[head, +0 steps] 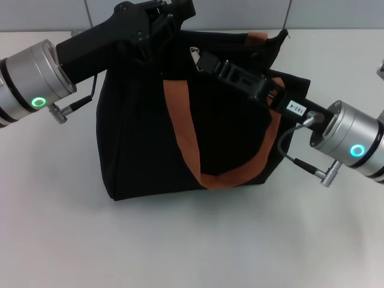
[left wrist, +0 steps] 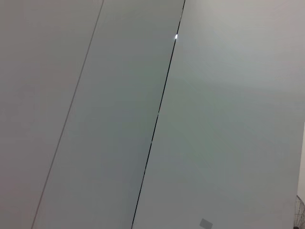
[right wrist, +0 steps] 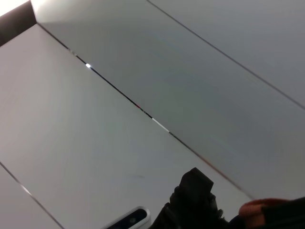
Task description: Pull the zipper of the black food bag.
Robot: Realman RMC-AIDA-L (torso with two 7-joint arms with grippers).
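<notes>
The black food bag [head: 144, 138] stands upright mid-table in the head view, with an orange-brown strap handle [head: 183, 129] hanging down its front. My left gripper [head: 161, 25] is at the bag's top far-left rim and looks shut on the fabric there. My right gripper [head: 207, 61] reaches in from the right over the bag's top. Its fingers are part open at the small silver zipper pull tab [head: 195, 54], which sticks out from their tip. The zipper track is hidden among black fabric. The right wrist view shows only a bit of orange strap [right wrist: 262, 210] and black fabric.
The bag stands on a white table [head: 198, 240]. A second orange strap end [head: 257, 39] shows at the bag's far right corner. The left wrist view shows only grey wall panels [left wrist: 214, 119].
</notes>
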